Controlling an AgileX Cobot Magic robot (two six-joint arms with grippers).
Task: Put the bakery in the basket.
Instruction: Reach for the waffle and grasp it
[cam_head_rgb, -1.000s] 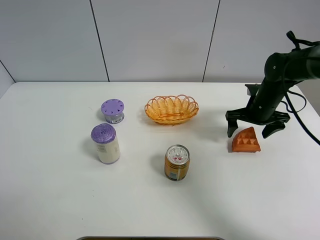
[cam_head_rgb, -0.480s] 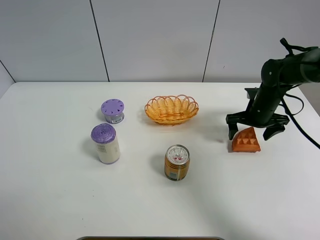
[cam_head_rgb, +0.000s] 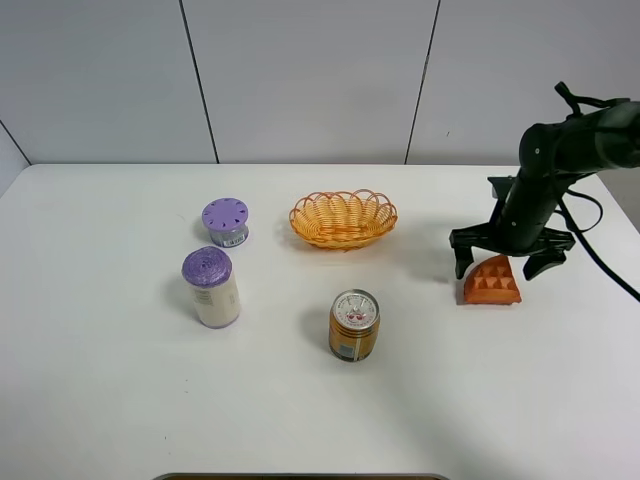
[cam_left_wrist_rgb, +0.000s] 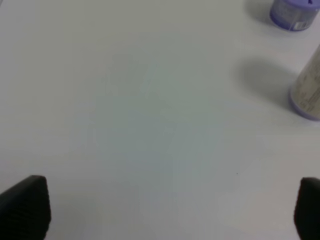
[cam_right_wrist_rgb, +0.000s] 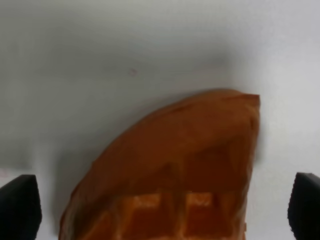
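Near the right edge of the desk, about midway between front and back: the bakery (cam_head_rgb: 491, 281), flat on the surface, not yet lifted. Straddled by the right hand (cam_head_rgb: 498, 266), spread wide, one dark tip to each side of the wedge, with a gap on both sides in the wrist view. No pinch yet. Looks like the moment just ahead of closing. Nothing delivered so far: squeeze, lift, carry across, release over the weave, all left to do by this reading.

Over to the basket (cam_head_rgb: 300, 215), toward the back edge, close to the middle, well apart from the bakery. Empty, only bare wicker inside. Plenty of room for one wedge, by the look of it.

Nearer the front edge, roughly central: a gold can (cam_head_rgb: 354, 324), upright, top sealed, contents unseen. Seemingly off the direct line from wedge to basket.

Toward the left side: a white bottle (cam_head_rgb: 210, 287) with a purple cap, upright, and behind it, nearer the back edge, a small purple jar (cam_head_rgb: 226, 221). Both capped, contents hidden.

Finally the left hand (cam_left_wrist_rgb: 165, 207): spread as well, hovering over bare desk near the bottle, gripping nothing, and out of sight in the high view.
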